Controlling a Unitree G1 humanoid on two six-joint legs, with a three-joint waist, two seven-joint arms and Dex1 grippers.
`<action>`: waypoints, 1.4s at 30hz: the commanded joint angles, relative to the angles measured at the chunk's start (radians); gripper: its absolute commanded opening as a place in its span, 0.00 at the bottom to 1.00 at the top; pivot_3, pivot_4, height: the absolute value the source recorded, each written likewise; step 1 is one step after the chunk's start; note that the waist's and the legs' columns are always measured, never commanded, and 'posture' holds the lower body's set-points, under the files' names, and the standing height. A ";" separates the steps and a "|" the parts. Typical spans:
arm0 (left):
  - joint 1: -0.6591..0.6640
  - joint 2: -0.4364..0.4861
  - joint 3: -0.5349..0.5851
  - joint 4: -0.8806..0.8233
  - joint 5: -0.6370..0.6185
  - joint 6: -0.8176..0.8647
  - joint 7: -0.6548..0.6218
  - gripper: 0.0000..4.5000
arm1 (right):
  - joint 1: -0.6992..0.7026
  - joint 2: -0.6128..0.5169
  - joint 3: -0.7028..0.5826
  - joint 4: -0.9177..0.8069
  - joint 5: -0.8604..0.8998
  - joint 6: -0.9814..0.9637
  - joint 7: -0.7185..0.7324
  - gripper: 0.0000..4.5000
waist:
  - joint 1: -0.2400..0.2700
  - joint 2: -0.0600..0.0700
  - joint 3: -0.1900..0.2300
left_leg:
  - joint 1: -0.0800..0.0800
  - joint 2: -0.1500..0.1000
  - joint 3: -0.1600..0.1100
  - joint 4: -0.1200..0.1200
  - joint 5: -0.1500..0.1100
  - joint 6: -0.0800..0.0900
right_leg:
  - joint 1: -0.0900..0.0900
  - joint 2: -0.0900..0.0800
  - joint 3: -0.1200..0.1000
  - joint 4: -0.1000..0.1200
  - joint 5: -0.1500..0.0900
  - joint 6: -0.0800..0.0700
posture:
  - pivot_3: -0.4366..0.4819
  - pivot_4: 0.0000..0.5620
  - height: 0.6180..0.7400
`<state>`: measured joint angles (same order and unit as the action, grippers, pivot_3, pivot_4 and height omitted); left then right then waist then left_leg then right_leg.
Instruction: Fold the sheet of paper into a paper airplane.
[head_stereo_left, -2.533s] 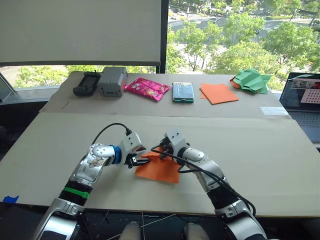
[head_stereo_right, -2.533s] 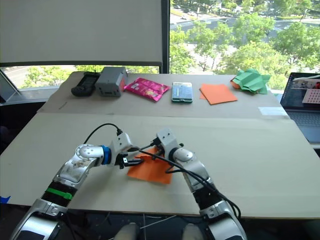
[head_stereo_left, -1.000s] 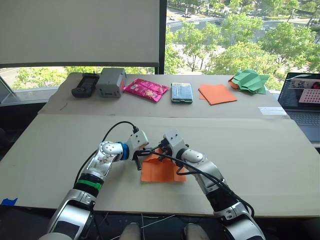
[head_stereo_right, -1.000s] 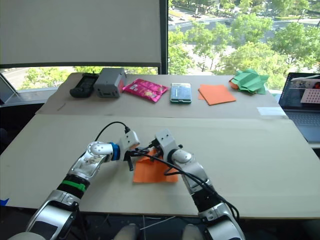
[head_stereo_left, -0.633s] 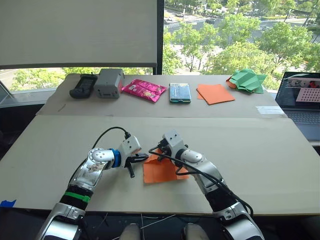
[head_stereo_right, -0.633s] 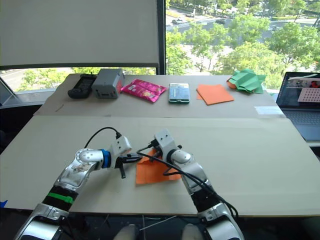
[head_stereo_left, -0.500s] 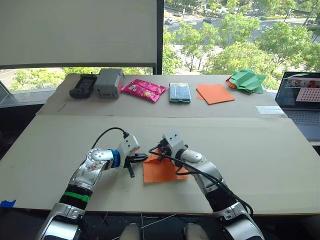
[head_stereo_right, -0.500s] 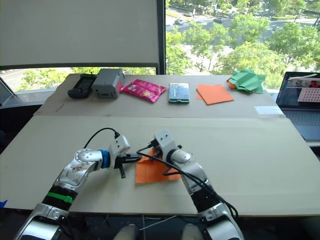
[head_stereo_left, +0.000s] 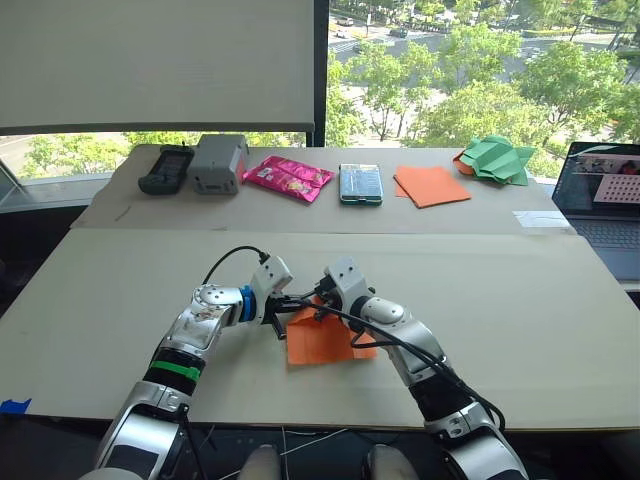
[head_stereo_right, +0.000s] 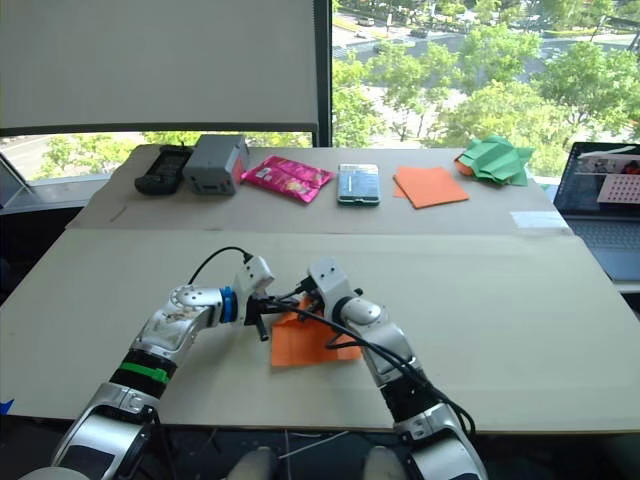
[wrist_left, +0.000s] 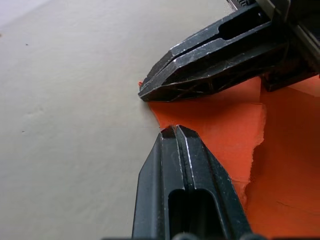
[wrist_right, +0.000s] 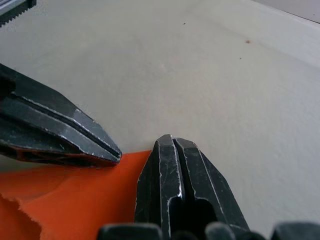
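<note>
- table (head_stereo_left: 520, 300): wide pale board; the work sits near its front edge, a little left of centre.
- far shelf, left to right: black handset (head_stereo_left: 165, 168), grey box (head_stereo_left: 220, 162), pink packet (head_stereo_left: 288, 177), phone-like slab (head_stereo_left: 360, 184), flat stack of orange sheets (head_stereo_left: 434, 185), green paper shapes (head_stereo_left: 498, 160); a laptop (head_stereo_left: 605, 195) at the far right. all well apart from the work, probably spares and samples.
- sheet of paper (head_stereo_left: 322, 338): bright orange, lying on the table between the two arms, creased, with a raised flap and a ragged inner edge in the left wrist view. not yet a plane; i judge it an early fold.
- left gripper (wrist_left: 175, 131): fingers pressed together, tip down at the sheet's far-left corner; whether paper is caught between them i cannot tell.
- right gripper (wrist_right: 172, 140): fingers closed tight, tip at the same corner, close to the left gripper's tip. likely both pin that corner so the fold stays put.
</note>
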<state>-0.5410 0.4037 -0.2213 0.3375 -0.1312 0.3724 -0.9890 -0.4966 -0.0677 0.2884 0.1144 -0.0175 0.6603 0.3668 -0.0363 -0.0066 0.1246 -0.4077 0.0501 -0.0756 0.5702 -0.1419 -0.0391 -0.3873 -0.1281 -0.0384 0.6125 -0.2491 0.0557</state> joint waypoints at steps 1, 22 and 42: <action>0.015 0.021 -0.038 0.020 0.054 -0.053 -0.002 0.01 | 0.015 0.002 0.010 0.007 -0.004 0.017 -0.001 0.00 | 0.002 0.000 0.000 | 0.000 0.000 0.000 0.000 -0.001 -0.002 | 0.000 0.000 0.000 0.000 0.000 0.000 | 0.48 0.27 0.69; 0.270 0.167 -0.024 -0.210 0.030 0.022 -0.022 0.01 | 0.005 0.009 0.010 0.023 -0.002 0.010 0.000 0.00 | -0.003 0.004 -0.003 | 0.002 0.001 0.000 0.000 -0.004 -0.007 | 0.000 0.000 0.000 0.000 0.000 -0.001 | 0.48 0.27 0.69; 0.110 0.126 0.144 -0.463 -0.197 0.222 0.063 0.01 | 0.080 -0.155 -0.252 -0.583 0.243 0.275 0.095 0.00 | 0.031 0.003 0.011 | -0.005 0.000 -0.001 0.000 -0.004 -0.006 | -0.002 0.000 -0.001 -0.003 0.000 0.000 | 0.48 0.27 0.69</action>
<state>-0.4294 0.5473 -0.0267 -0.1456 -0.3495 0.6240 -0.9283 -0.4391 -0.1891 0.0852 -0.4068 0.1948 0.8930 0.4461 -0.0049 -0.0037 0.1359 -0.4129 0.0497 -0.0761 0.5702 -0.1458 -0.0455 -0.3885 -0.1280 -0.0391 0.6086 -0.2487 0.0561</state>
